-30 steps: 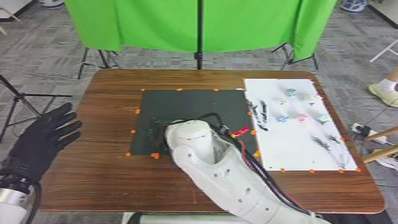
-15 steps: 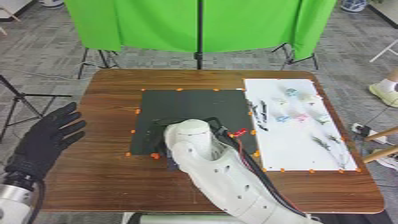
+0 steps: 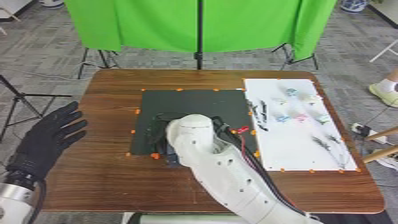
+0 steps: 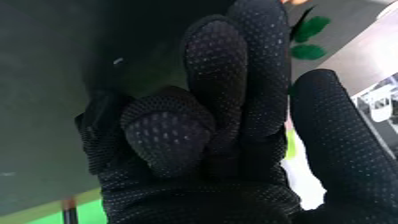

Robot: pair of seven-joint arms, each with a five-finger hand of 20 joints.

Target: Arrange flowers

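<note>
- Room: grey carpeted floor (image 3: 44, 80); green cloth (image 3: 151, 25) hung at 12 o'clock, probably a plain backdrop.
- Brown table (image 3: 98, 180): the work surface.
- White sheet (image 3: 275, 135), 3 o'clock: carries the loose stock. Pale ground presumably keeps thin stems easy to pick out.
- Dark mat (image 3: 191, 102), centre: likely the arranging area. Orange marks (image 3: 155, 156) round its border probably fix its position.
- Right arm (image 3: 222, 175): enters from 5 o'clock, slanting over the mat.
- Left hand (image 3: 44, 135), 9 o'clock, by the table edge: open, holding nothing; parked there, I judge, to leave the right arm room.
- Right hand (image 4: 195, 200), over the mat: cannot tell whether open, closed or gripping a stem.
- Container: cannot tell whether a vase stands beneath the right hand, nor what it might contain. If one does, a knock from the glove is the main risk.
- Flowers: blue bloom (image 3: 282, 119) and pink bloom (image 3: 302, 118) lie side by side on the sheet, 2 o'clock; feathery sprig (image 3: 322, 144) there too, 3 o'clock. Spread apart, presumably for single picking.
- Green leaves (image 4: 311, 27): just beside the right hand; whether held, cannot tell.
</note>
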